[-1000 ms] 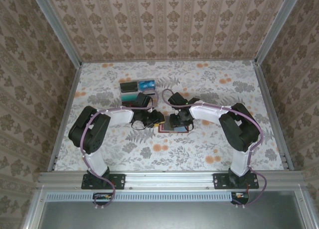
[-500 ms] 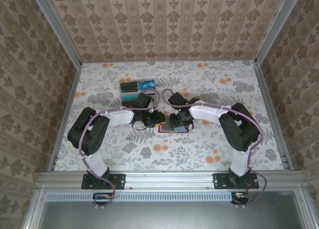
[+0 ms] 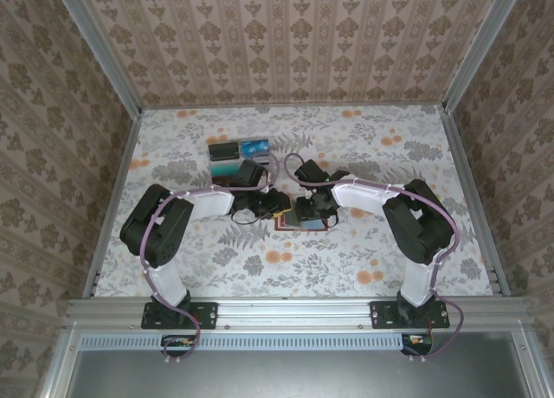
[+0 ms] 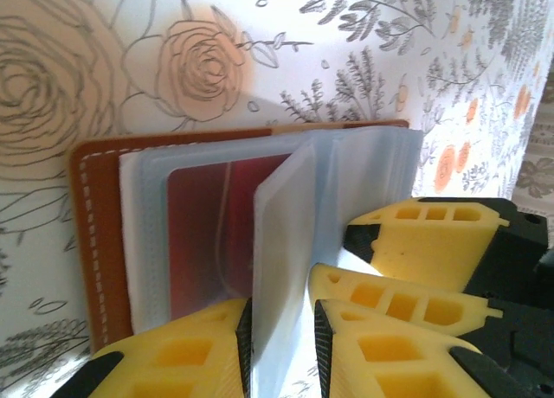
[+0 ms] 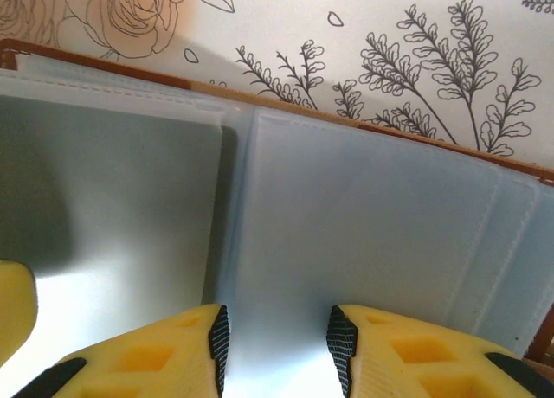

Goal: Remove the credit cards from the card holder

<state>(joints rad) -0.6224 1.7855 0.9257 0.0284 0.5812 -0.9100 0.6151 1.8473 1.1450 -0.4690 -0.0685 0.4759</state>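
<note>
a: one holder (image 4: 86,234), lying open. nearest item?
b: left gripper (image 4: 281,350), clenched on an upright clear sleeve (image 4: 281,216).
a: next?
b: red card (image 4: 212,229), flat in the pocket just beside that sleeve. its long axis seems to run away from the left gripper, the nearer one.
a: right gripper (image 5: 277,336)?
b: parted, grasping nothing, over the pages across the sleeve.

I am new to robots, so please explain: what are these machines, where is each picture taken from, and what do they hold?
These are two robot arms, left and right, bolted at a table's near edge. The wide picture looks down from above; the close ones come from a camera on each wrist. An open brown card holder lies under the hands. The left hand pinches one clear sleeve upright; a red card sits in another. The right hand, open, rests on the sleeves. A clear tray with cards lies behind.
</note>
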